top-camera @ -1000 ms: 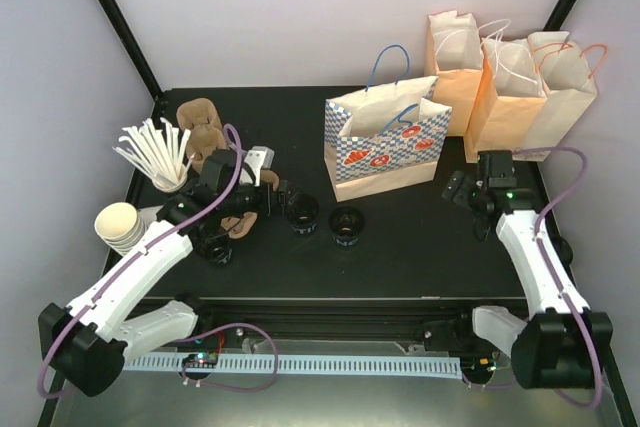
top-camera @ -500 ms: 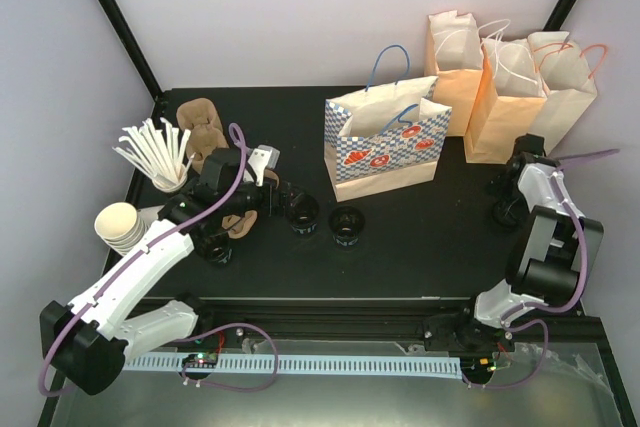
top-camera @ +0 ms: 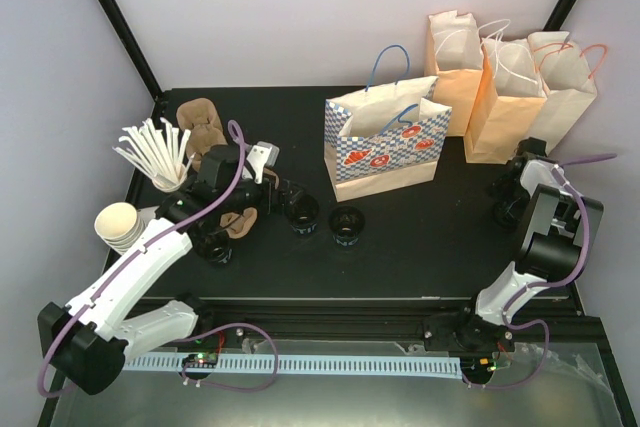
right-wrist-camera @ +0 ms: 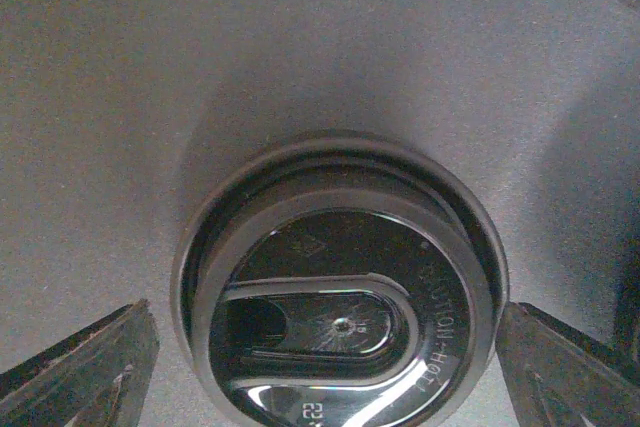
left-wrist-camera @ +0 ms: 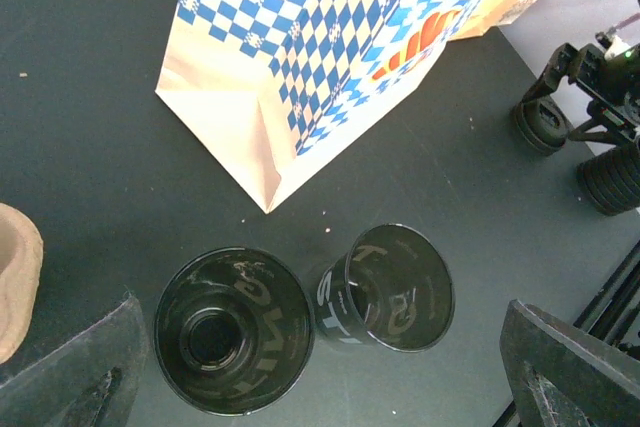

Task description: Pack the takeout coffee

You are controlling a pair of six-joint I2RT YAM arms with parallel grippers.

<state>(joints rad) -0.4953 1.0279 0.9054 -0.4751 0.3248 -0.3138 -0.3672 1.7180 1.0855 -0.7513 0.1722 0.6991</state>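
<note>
Right arm is no longer reaching toward the checkered bag (top-camera: 385,142); it is now sitting folded back, well right of the bag. The right gripper (right-wrist-camera: 325,362) is pointing straight down over a black lid (right-wrist-camera: 340,287), jaws spread wide, one finger on each side, not gripping it. Left arm is barely shifting. Its left gripper (left-wrist-camera: 320,372) is hovering left of the bag, jaws wide, holding nothing. Below it an open black cup (left-wrist-camera: 233,330) and a second open black cup (left-wrist-camera: 390,287) are standing lidless, close together on the surface (top-camera: 420,247), just in front of the bag. Plain paper bags (top-camera: 510,87) are standing behind and right of the checkered bag. Cream cup stack (top-camera: 118,227) and white sticks (top-camera: 155,152) are sitting well left of it.
</note>
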